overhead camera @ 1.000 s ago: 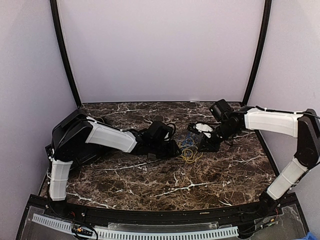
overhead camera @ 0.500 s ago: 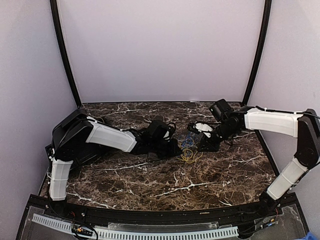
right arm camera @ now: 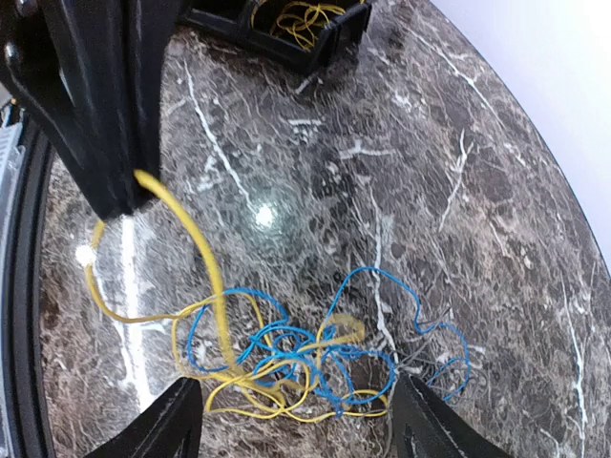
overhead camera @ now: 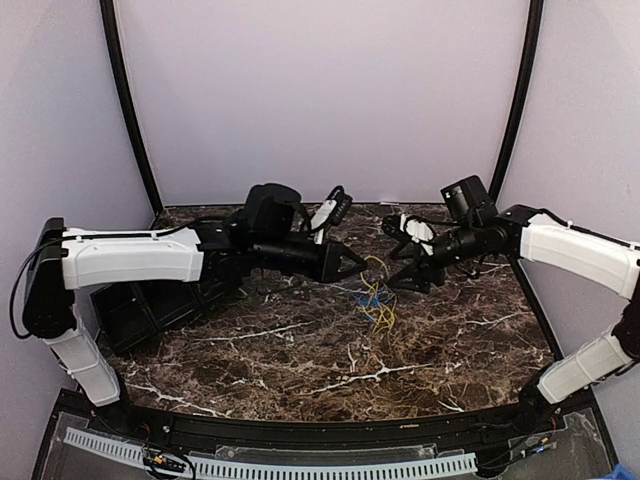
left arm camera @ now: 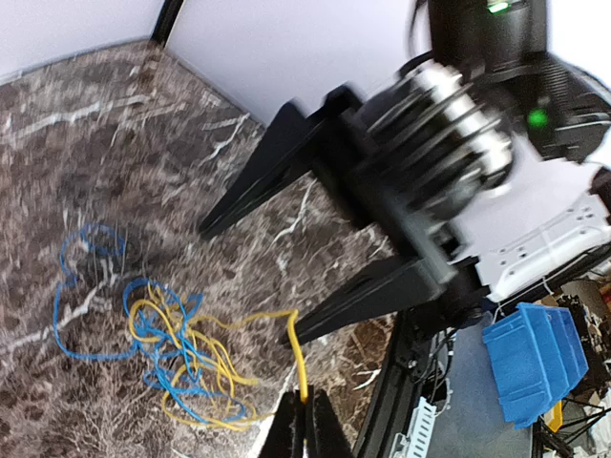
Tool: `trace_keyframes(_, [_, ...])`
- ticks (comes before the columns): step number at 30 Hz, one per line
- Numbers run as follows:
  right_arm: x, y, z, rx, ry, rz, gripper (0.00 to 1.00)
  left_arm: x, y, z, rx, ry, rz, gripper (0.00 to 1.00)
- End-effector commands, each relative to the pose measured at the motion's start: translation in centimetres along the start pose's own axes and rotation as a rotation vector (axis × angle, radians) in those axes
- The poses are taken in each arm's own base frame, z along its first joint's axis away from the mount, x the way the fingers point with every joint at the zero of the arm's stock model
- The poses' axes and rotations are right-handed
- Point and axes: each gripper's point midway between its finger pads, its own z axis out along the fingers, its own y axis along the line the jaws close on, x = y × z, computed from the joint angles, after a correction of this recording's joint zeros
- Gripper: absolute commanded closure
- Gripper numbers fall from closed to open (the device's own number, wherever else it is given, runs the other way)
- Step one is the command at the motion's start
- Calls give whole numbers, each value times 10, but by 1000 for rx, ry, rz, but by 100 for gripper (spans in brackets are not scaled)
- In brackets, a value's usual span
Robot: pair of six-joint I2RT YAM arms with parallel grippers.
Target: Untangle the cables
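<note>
The cables (overhead camera: pixel 377 305) are a loose tangle of thin yellow and blue wires (right arm camera: pixel 305 353) on the marble table, between the two arms. My left gripper (left arm camera: pixel 304 425) is shut on one yellow cable (left arm camera: pixel 300 358), which rises from the tangle (left arm camera: pixel 162 353) to its tips. In the top view the left gripper (overhead camera: pixel 358 262) hangs above the table just left of the pile. My right gripper (right arm camera: pixel 301 429) stands open over the tangle with nothing between its fingers (right arm camera: pixel 177 420). It faces the left gripper (right arm camera: pixel 105 114) from the right (overhead camera: pixel 398 275).
A black bin (right arm camera: pixel 286 24) holding yellow wire loops sits on the table beyond the left gripper. A blue bin (left arm camera: pixel 535 358) stands off the table. Black frame posts (overhead camera: pixel 130 110) rise at the back corners, with pale walls behind them.
The left gripper shut on a yellow cable and lifted almost straight up, drawing the strand out of the pile. The right gripper opened and rose a little off the table.
</note>
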Motion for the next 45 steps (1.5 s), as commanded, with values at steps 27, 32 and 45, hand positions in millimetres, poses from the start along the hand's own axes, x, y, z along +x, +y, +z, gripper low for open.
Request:
trace_keyframes(27, [72, -74, 90, -50, 51, 422, 96, -198, -169, -212, 126, -623, 341, 100])
trace_keyframes(32, [128, -126, 66, 148, 147, 558, 100, -232, -182, -252, 57, -752, 354, 100])
trace_keyframes(45, [85, -127, 21, 103, -6, 474, 79, -256, -155, -307, -235, -896, 349, 100])
